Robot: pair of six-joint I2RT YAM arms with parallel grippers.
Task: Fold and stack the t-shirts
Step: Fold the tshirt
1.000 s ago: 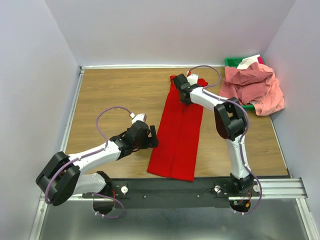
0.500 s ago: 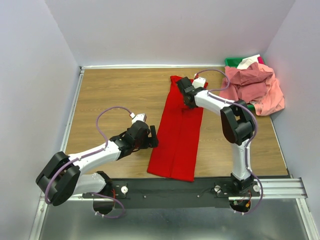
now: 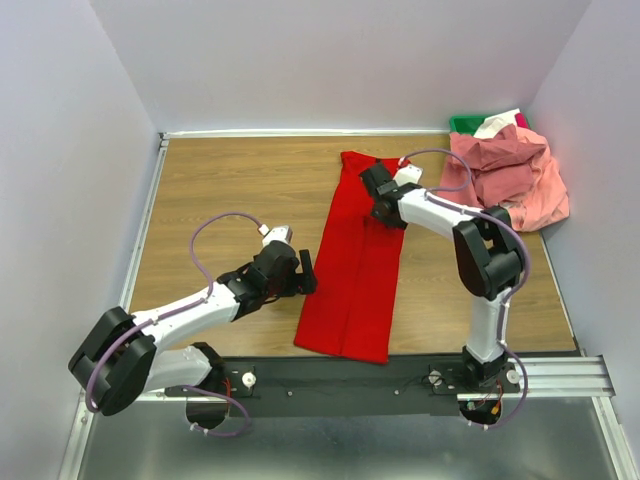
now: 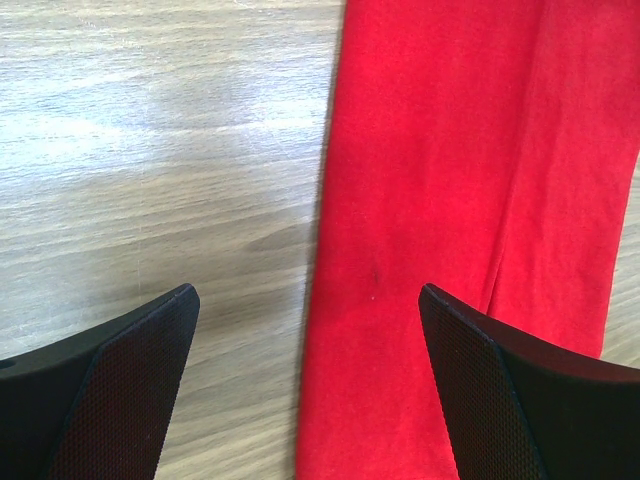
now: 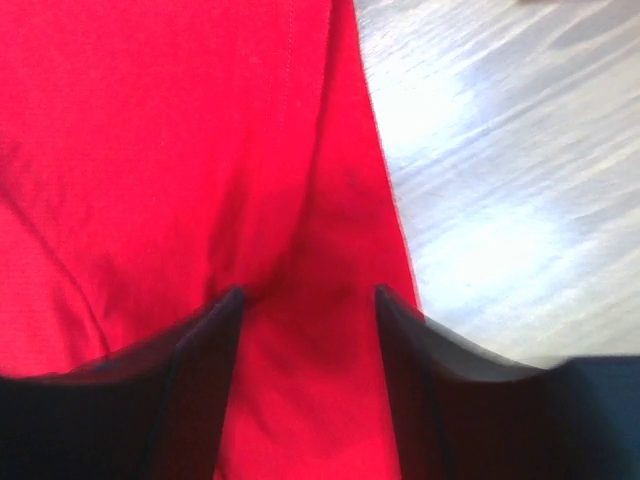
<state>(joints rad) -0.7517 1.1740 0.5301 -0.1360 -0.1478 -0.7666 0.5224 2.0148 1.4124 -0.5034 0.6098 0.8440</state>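
Red t-shirt [image 3: 352, 265]: lying flat on the table [image 3: 230, 190] as a long narrow strip. Its long axis is running from the near edge away toward the far wall, with the far end leaning a little to the right.
Right gripper [image 5: 308, 292]: sitting over the far stretch of the strip, jaws standing partly apart. A raised crease of red cloth is sitting in the gap between them, and bare wood is showing just off one jaw.
Left gripper [image 4: 308, 292]: jaws gaping wide and gripping nothing. The strip's left edge is running right through the gap — wood under one jaw, red cloth under the other.
Pink t-shirts [image 3: 510, 175]: heaping up in a rumpled pile well off to the right of the right gripper's jaws, spilling over the green bin [image 3: 463, 124].
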